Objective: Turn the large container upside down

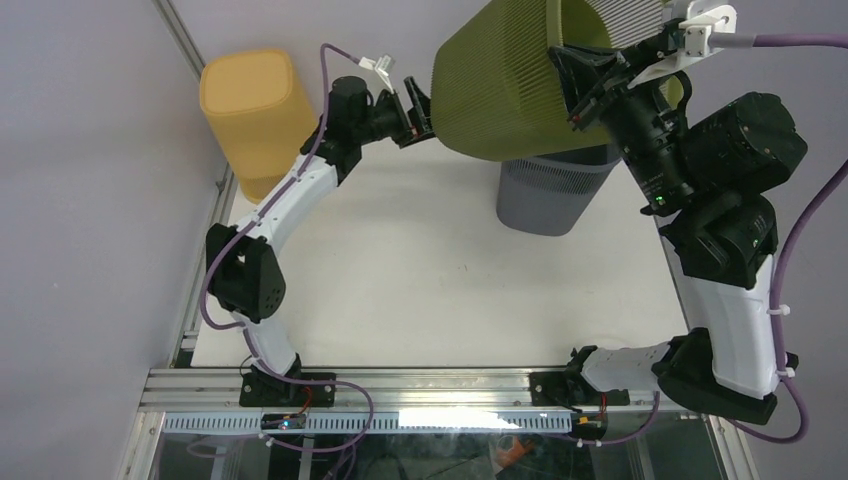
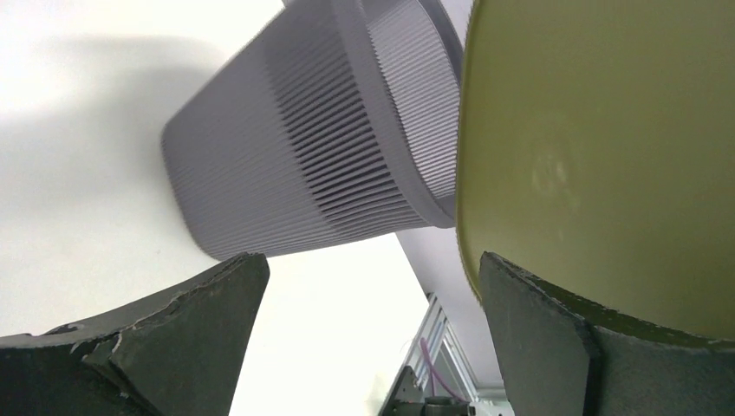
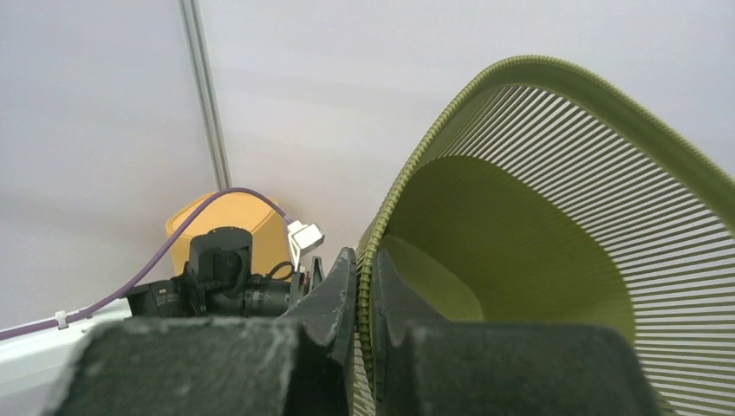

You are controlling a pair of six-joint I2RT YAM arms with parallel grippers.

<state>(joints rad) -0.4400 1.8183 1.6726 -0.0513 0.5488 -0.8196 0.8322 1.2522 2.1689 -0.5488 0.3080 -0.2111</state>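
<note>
We see the right gripper (image 1: pixel 585 95) clamped on the rim of the green bin (image 1: pixel 500 80). One finger is inside & one outside the ribbed wall, jaws nearly together w/ only the thin wall btwn them. The bin hangs in the air over the far right of the table (image 1: pixel 420 290), tipped on its side: mouth toward the right arm, flat bottom toward the left arm. We find the left gripper (image 1: pixel 418 112) at that bottom, jaws wide apart, holding nothing. One finger sits just beside the bin's smooth base; whether they touch we can't tell. Under the green bin a grey bin (image 1: pixel 555 190) stands on the table, narrow end down, its top hidden from above. Far left, on the table, a yellow bin (image 1: pixel 250 100) stands well apart from the other two.
</note>
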